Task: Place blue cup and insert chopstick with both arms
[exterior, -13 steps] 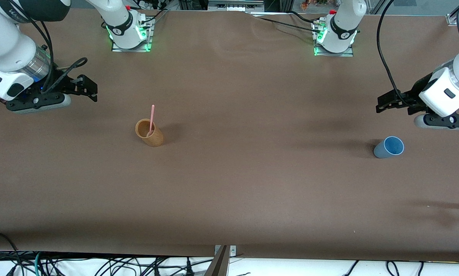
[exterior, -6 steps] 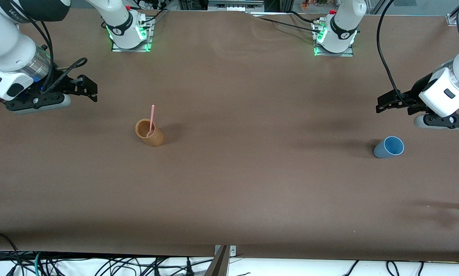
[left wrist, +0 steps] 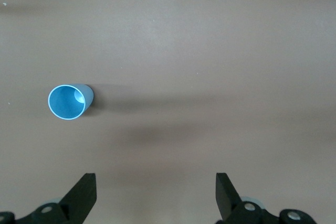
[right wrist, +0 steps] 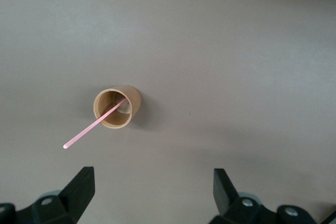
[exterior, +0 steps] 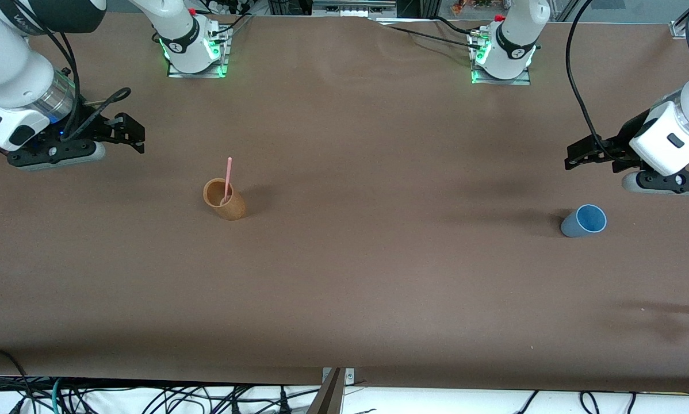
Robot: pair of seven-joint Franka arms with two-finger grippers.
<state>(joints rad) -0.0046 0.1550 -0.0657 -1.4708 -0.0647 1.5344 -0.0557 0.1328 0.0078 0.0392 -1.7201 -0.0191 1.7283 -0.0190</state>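
Front view | chopstick in tan cup | blue cup alone | left gripper, right gripper apart

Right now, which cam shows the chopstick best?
The right wrist view: the chopstick shows full length, its lower end inside the tan cup, leaning out over the rim. The front view shows it thinner, standing in that cup. The left wrist view shows only the blue cup.
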